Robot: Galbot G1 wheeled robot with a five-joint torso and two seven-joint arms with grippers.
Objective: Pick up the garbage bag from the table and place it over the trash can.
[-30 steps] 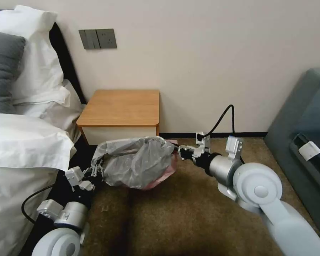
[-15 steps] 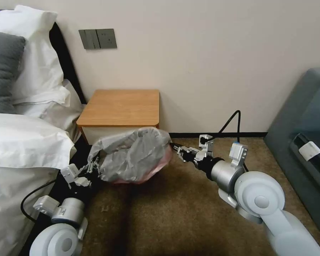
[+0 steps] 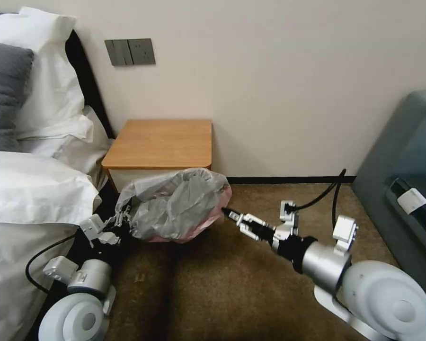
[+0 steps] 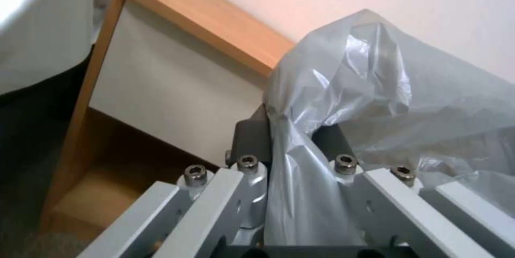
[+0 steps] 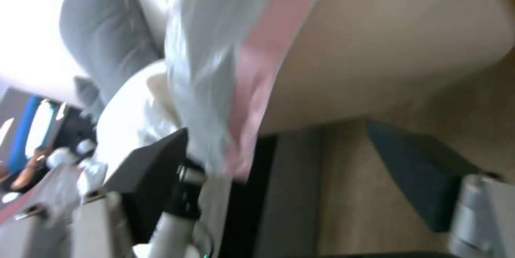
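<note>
Left gripper [image 3: 121,221]: jaws clamped on a gathered fold of the garbage bag [image 3: 175,208]; in the left wrist view the grey plastic [image 4: 343,109] runs down between the two dark pads [image 4: 252,133] and is pinched there.

Right gripper [image 3: 229,215]: jaws apart, tips just beside the bag's right side, not gripping it. In the right wrist view one dark finger [image 5: 150,177] sits beside the bag's pinkish-red edge [image 5: 257,101] and the other finger [image 5: 418,169] stands well off, with carpet between them.

Garbage bag: off the counter, bunched and crinkled, draped over the trash can on the floor in front of the counter [image 3: 161,142]. Grey film covers the top; the pink edge shows low at the right and along the bottom. Cannot tell how far the bag sits around the rim.

Trash can: beige wall [image 5: 386,48] visible in the right wrist view below the pink edge; in the head view it is hidden under the bag. Contents cannot be seen.

Counter: orange-brown top, white drawer front [image 4: 177,89], low shelf beneath. It stands against the wall beside the bed [image 3: 28,199].

Surroundings: brown carpet [image 3: 232,284], grey sofa [image 3: 407,170] at right, wall switches [image 3: 129,51] above the counter.
</note>
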